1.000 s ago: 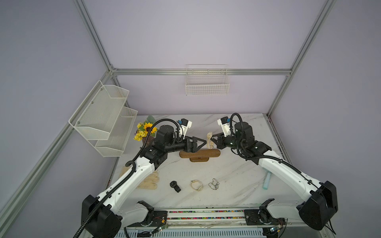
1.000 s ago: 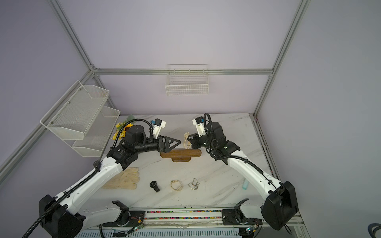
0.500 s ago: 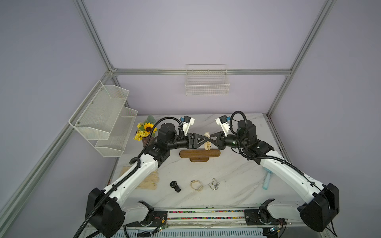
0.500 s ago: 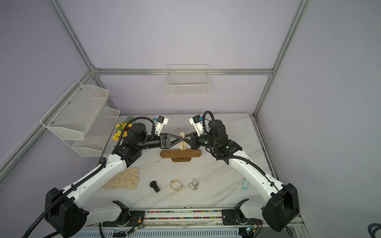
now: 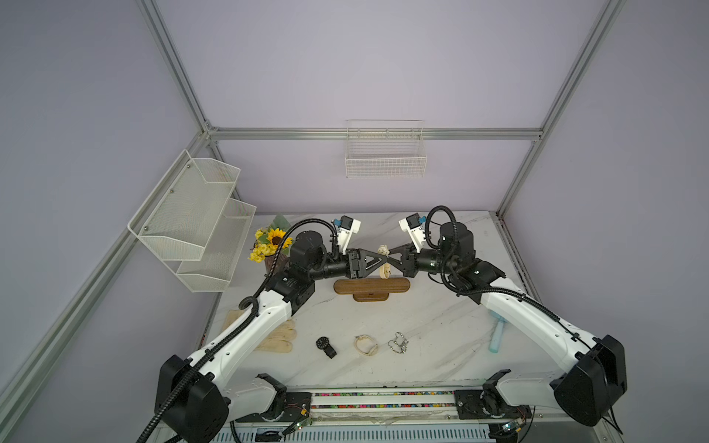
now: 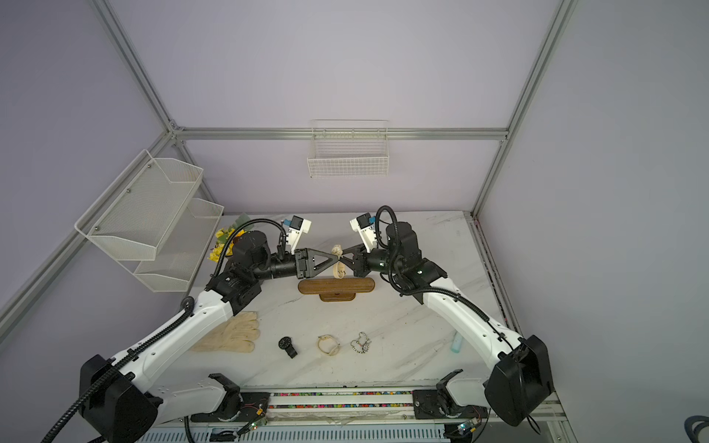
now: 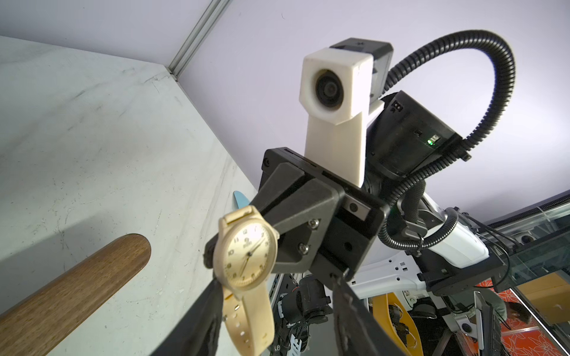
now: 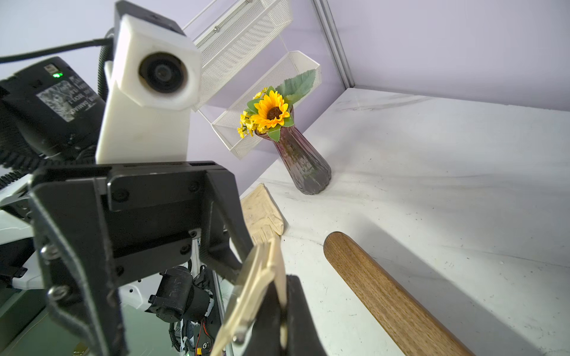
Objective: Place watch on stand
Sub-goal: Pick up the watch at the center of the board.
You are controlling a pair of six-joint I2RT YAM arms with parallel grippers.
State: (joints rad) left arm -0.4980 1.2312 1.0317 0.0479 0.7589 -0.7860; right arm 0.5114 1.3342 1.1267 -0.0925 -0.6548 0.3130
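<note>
Since a second ago, the left claw (image 5: 383,262) has shifted slightly and narrowed, so that both claws now meet tip to tip above the stand (image 5: 371,285). The right claw (image 5: 392,259) has lifted slightly, with the watch.

One cream watch (image 7: 246,255) hangs in the air just above the middle of the stand's bar and clear of it, dial uppermost and strap trailing down. The right claw is clamped on its strap. The left claw's jaws stand apart. In the left wrist view one finger (image 7: 203,320) touches the watch below the dial, while the other finger (image 7: 354,317) stands clear of the strap.

There are two arms, two claws and one stand, which sits upright on the marble desk (image 5: 441,314) on its oval base.

In front of the stand, well apart from it, three small things lie in a row:
- one black watch (image 5: 325,344)
- one cream band (image 5: 365,344)
- one bead chain (image 5: 398,342)

One pale glove (image 6: 230,333) lies front-left of the stand. One purple vase (image 8: 302,163) of sunflowers stands to its left, toward the back. One teal tube (image 5: 497,337) lies front-right of the stand, partly hidden by the right arm.
</note>
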